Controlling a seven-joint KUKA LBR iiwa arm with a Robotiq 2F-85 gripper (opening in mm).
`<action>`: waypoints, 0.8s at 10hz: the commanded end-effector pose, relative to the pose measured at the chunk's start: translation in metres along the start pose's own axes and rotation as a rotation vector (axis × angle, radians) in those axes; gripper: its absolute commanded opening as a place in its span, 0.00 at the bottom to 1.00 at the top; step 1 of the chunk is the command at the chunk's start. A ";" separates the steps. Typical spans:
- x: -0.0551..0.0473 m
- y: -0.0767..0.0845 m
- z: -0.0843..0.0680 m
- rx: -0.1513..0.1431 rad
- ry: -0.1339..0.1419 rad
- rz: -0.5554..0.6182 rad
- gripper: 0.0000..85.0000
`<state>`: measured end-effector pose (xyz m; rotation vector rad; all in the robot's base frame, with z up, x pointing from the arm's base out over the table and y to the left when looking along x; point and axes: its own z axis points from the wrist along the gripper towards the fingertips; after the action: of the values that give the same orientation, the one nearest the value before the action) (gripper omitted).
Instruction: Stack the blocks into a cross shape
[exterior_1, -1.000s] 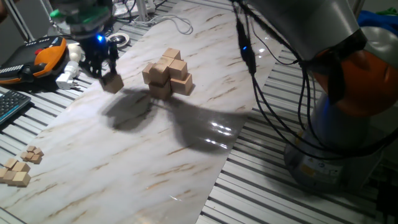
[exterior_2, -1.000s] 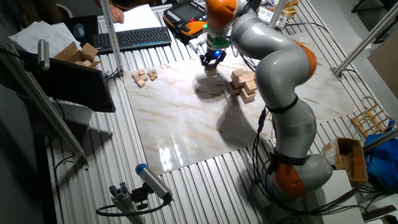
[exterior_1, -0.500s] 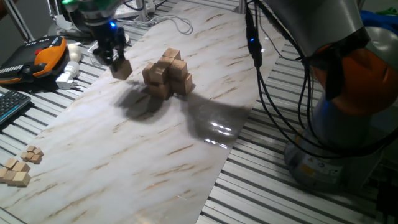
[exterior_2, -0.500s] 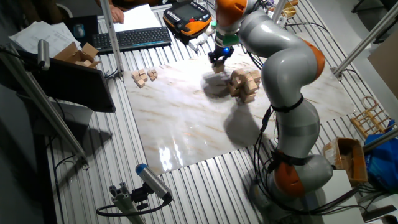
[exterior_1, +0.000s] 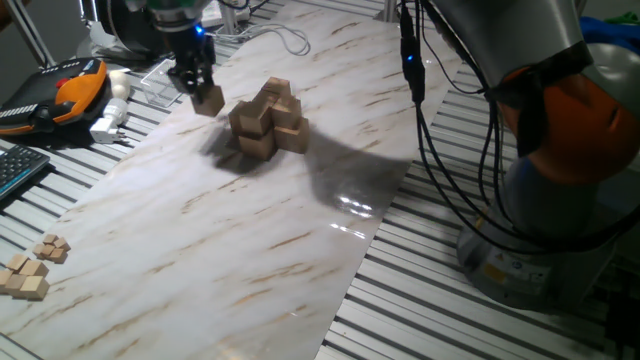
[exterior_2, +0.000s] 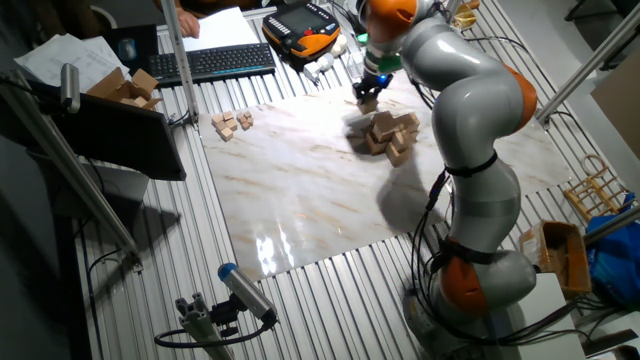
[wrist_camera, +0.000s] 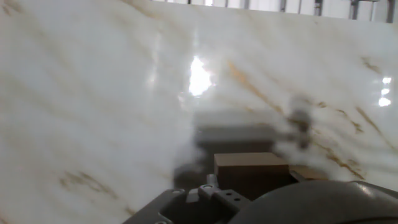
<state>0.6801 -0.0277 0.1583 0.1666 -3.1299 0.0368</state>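
The fingers (exterior_1: 203, 88) grip one block (exterior_1: 209, 99), held in the air above the marbled bench (exterior_1: 250, 240), just beside and left of the stack (exterior_1: 267, 118). In the other fixed view the block (exterior_2: 368, 101) hangs near the stack (exterior_2: 384, 134). The hand view shows the block (wrist_camera: 251, 168) between the fingers, over blurred marble. Tiny cubes (exterior_1: 30, 268) lie in small clusters at the bench edge.

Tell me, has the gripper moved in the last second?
Yes. The gripper, shut on a block, has moved toward the block pile, which has stayed put, and away from the orange pendant.
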 end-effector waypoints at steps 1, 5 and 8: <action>0.005 -0.043 0.004 0.010 -0.001 0.008 0.00; 0.013 -0.059 0.019 -0.010 -0.012 -0.014 0.00; 0.016 -0.058 0.018 -0.021 -0.001 -0.017 0.00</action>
<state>0.6705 -0.0871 0.1410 0.1895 -3.1277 0.0042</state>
